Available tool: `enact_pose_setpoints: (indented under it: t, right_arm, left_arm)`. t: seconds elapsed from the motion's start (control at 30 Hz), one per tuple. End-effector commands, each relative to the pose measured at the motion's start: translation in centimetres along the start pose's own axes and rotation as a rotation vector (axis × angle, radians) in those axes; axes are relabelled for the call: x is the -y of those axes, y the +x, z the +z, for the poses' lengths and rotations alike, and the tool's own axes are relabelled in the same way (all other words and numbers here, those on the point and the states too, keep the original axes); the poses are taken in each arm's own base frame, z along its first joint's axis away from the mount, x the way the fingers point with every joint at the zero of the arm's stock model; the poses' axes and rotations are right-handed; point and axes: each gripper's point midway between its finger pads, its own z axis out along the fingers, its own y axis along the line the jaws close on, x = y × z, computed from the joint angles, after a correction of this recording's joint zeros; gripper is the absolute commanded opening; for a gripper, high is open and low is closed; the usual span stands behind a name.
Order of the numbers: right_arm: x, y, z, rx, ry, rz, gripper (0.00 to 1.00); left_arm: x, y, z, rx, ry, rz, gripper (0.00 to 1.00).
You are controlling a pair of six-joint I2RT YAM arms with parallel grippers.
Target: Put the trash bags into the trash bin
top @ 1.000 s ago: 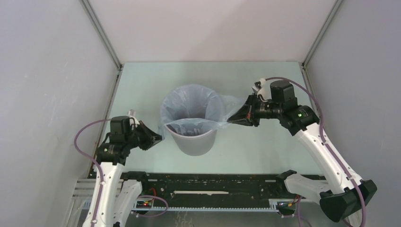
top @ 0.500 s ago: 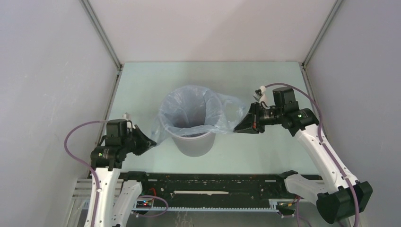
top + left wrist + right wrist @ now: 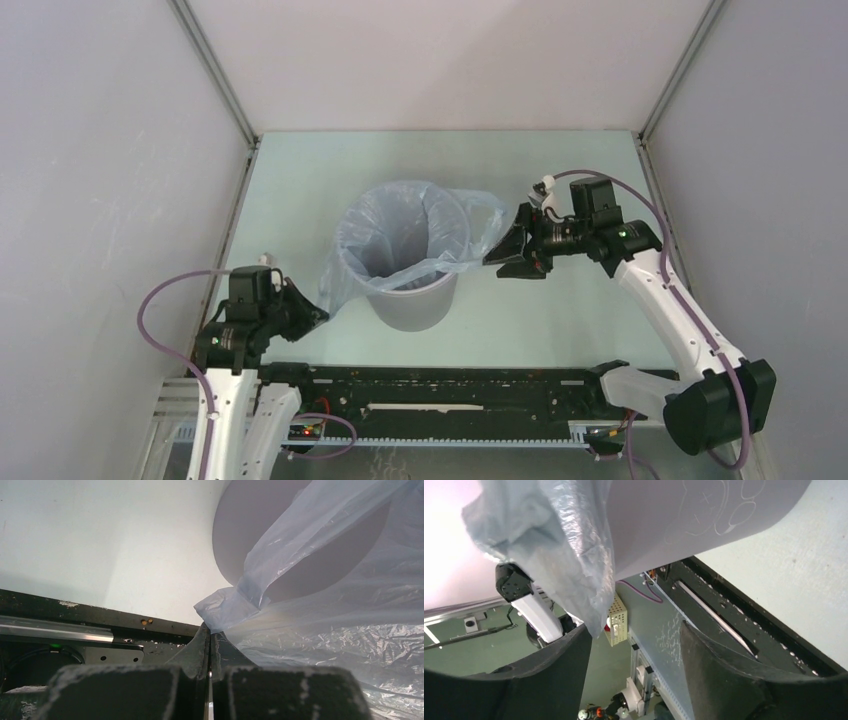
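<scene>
The trash bin (image 3: 410, 305), round and grey, stands mid-table with the pale-blue trash bag (image 3: 400, 225) lining its mouth and spilling over the rim on both sides. My left gripper (image 3: 320, 317) is low at the bin's near left, shut on a corner of the bag (image 3: 225, 610); in the left wrist view the jaws (image 3: 210, 630) meet on the film in front of the bin (image 3: 300, 555). My right gripper (image 3: 492, 258) hovers at the bin's right, open. A loose flap of bag (image 3: 564, 545) hangs by its left finger (image 3: 564, 665), not pinched. A white line drawing shows on the bin (image 3: 684, 515).
The black base rail (image 3: 440, 385) runs along the table's near edge, close under my left gripper. Grey enclosure walls (image 3: 120, 200) stand at the left, right and back. The pale green table (image 3: 330, 170) shows behind the bin.
My right gripper has opened and let go of the bag, whose right flap now hangs slack. My left gripper has drawn the bag's left edge down and toward the near edge.
</scene>
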Motion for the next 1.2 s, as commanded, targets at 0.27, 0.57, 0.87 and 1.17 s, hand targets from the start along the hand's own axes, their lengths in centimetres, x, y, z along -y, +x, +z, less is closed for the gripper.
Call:
enact_pose_setpoints:
  t: [0.27, 0.57, 0.87, 1.17]
  right_arm:
    - [-4.1, 0.1, 1.6, 0.051, -0.133, 0.014, 0.79]
    - [-2.4, 1.3, 1.3, 0.063, -0.106, 0.091, 0.19]
    - [0.5, 1.6, 1.3, 0.036, -0.092, 0.06, 0.0]
    - [4.1, -0.7, 3.5, 0.05, -0.003, 0.016, 0.02]
  left_arm:
    - [0.8, 0.4, 0.2, -0.024, 0.041, -0.04, 0.0]
    - [0.1, 0.6, 0.4, -0.037, 0.004, -0.025, 0.0]
    - [-1.7, 0.7, -0.9, 0.001, -0.079, -0.003, 0.0]
    - [0.1, -1.1, 2.2, 0.003, -0.01, -0.004, 0.0]
